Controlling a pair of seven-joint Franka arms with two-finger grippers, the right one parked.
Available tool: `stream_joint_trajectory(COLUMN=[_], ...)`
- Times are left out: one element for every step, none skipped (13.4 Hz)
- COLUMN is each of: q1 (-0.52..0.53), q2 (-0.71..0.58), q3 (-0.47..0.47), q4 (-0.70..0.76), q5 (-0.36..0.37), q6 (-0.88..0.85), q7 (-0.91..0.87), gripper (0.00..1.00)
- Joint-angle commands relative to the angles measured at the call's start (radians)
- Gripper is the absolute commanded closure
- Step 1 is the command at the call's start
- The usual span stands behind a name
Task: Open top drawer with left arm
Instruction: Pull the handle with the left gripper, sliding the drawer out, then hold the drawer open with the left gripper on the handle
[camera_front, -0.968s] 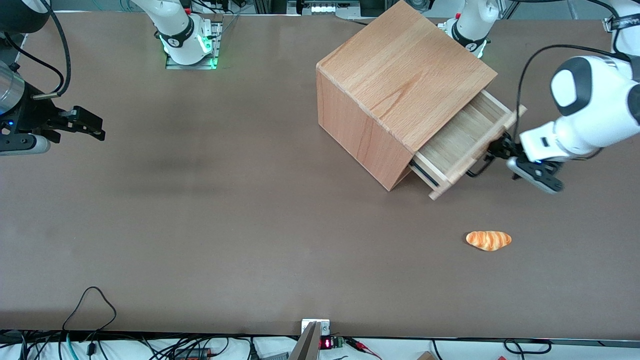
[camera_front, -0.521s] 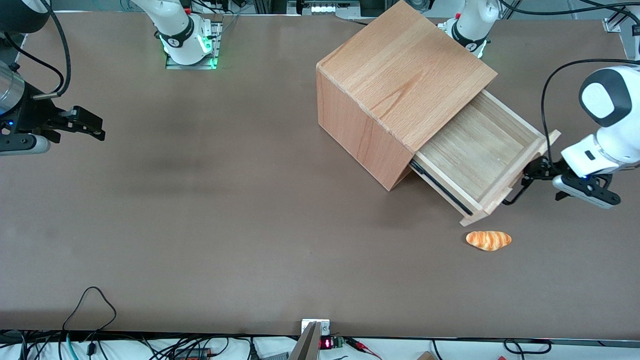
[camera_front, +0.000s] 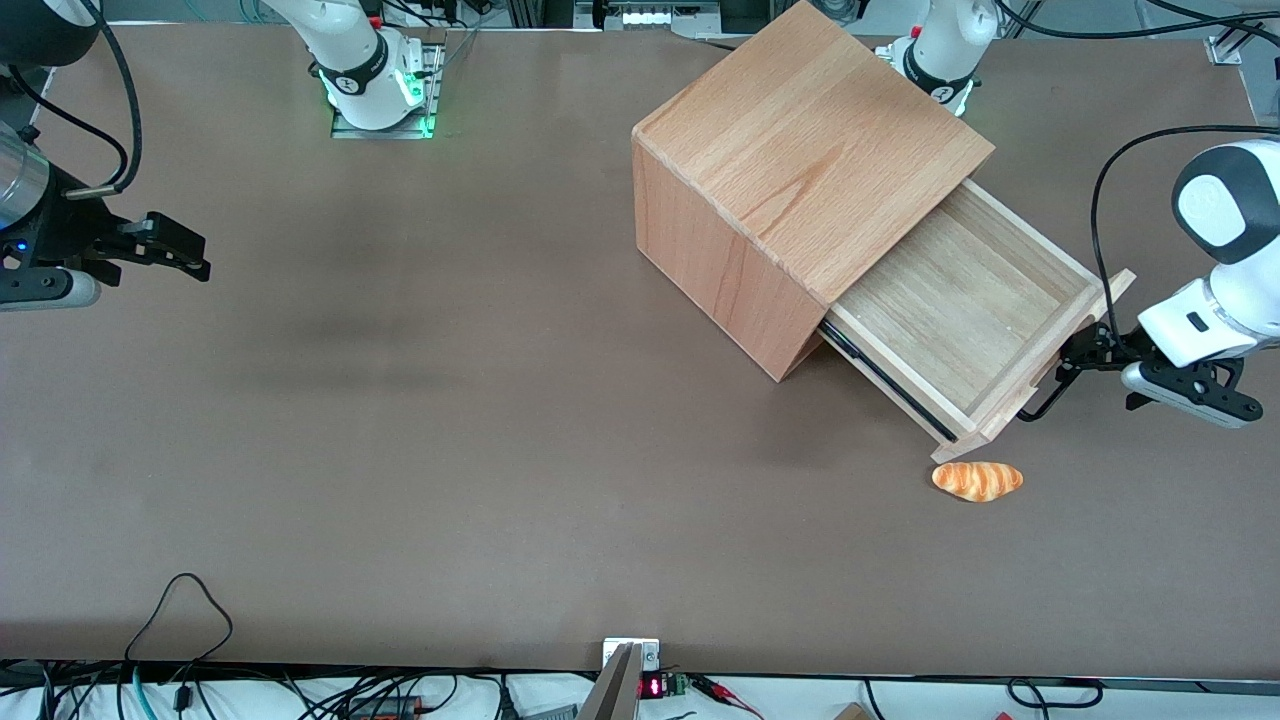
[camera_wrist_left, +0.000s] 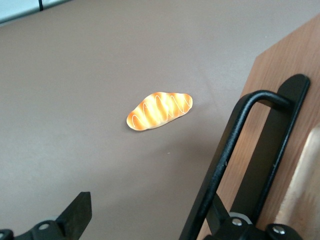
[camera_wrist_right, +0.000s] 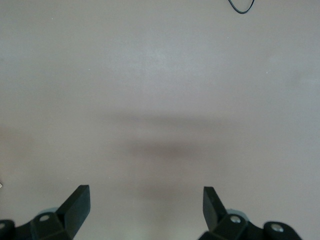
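Note:
The top drawer (camera_front: 960, 300) is pulled far out of the beech cabinet (camera_front: 810, 150), and its pale floor is bare. Its thin black wire handle (camera_front: 1050, 392) is on the drawer front, which faces the working arm's end of the table. The white left arm (camera_front: 1215, 290) holds its black gripper (camera_front: 1088, 350) at that handle. In the left wrist view the gripper (camera_wrist_left: 147, 206) is open. The handle bar (camera_wrist_left: 225, 155) runs between the fingers, close against one of them, in front of the wooden drawer front (camera_wrist_left: 260, 100). The other finger (camera_wrist_left: 79, 212) stands well apart over the table.
An orange striped croissant (camera_front: 977, 480) lies on the brown table just nearer the front camera than the drawer's corner; it also shows in the left wrist view (camera_wrist_left: 159, 110). The drawer's corner almost reaches it.
The drawer has slid much farther out of the cabinet. The gripper moved with the handle toward the working arm's end and nearer the front camera. The last half second brought only a small further slide.

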Motion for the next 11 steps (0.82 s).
stream_joint_trajectory(q1=[-0.009,-0.009,-0.009,-0.009,-0.009,-0.009,-0.009,-0.011,-0.011,-0.012,-0.014], q2=[0.001,0.001,0.0,-0.01,-0.016,-0.022,-0.037,-0.06,-0.089,-0.12,-0.15], q3=[0.01,0.011,0.011,0.011,0.011,0.013,0.014,0.013,0.013,0.011,0.013], q4=[0.121,0.134,0.135,0.14,0.151,0.166,0.18,0.181,0.183,0.183,0.183], q5=[-0.006,-0.006,-0.006,-0.006,-0.005,-0.002,0.024,0.067,0.105,0.127,0.136], q6=[-0.082,-0.108,-0.133,-0.157,-0.194,-0.234,-0.274,-0.302,-0.341,-0.386,-0.429], q7=[-0.079,-0.079,-0.081,-0.089,-0.111,-0.131,-0.157,-0.205,-0.268,-0.312,-0.343], gripper=[0.0,0.0,0.0,0.0,0.0,0.0,0.0,0.0,0.0,0.0,0.0])
